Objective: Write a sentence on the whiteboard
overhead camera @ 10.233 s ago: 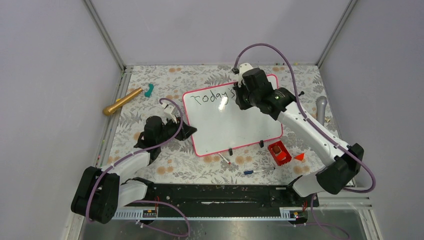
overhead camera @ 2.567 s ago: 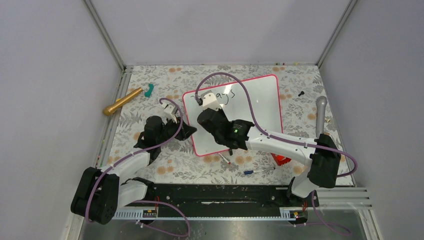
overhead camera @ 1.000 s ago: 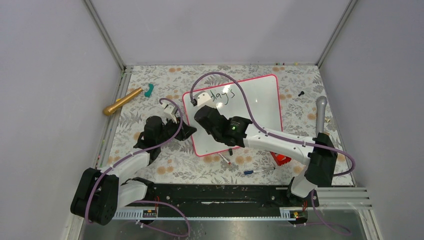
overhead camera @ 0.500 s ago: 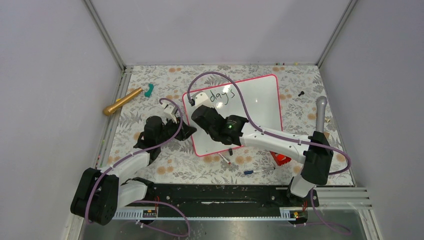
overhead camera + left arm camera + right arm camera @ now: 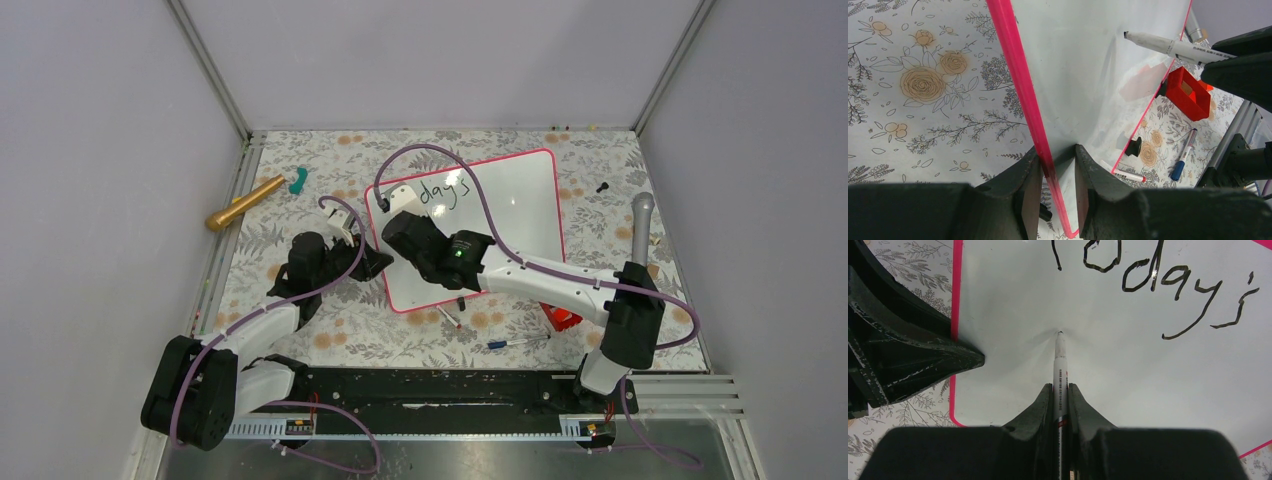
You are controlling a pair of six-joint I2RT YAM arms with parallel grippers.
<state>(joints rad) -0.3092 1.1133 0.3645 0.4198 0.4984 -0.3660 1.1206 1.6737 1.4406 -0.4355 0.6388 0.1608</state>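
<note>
The whiteboard lies on the flowered table, pink-framed, with "Today's" written in black along its far edge. In the top view only the "days" part shows past the right arm. My left gripper is shut on the board's left frame edge, one finger on each side. My right gripper is shut on a white marker, over the board's left part. The marker's tip sits at the white surface below the word's first letters. From the left wrist view the marker points left.
A red box, a blue-capped pen and a red-capped pen lie near the board's front edge. A black clip sits on that edge. A gold cylinder and teal piece lie far left, a grey microphone right.
Earlier my right gripper swung with the marker from the word's right end to the board's left part. In the last second it edged slightly left. The left gripper kept its hold.
</note>
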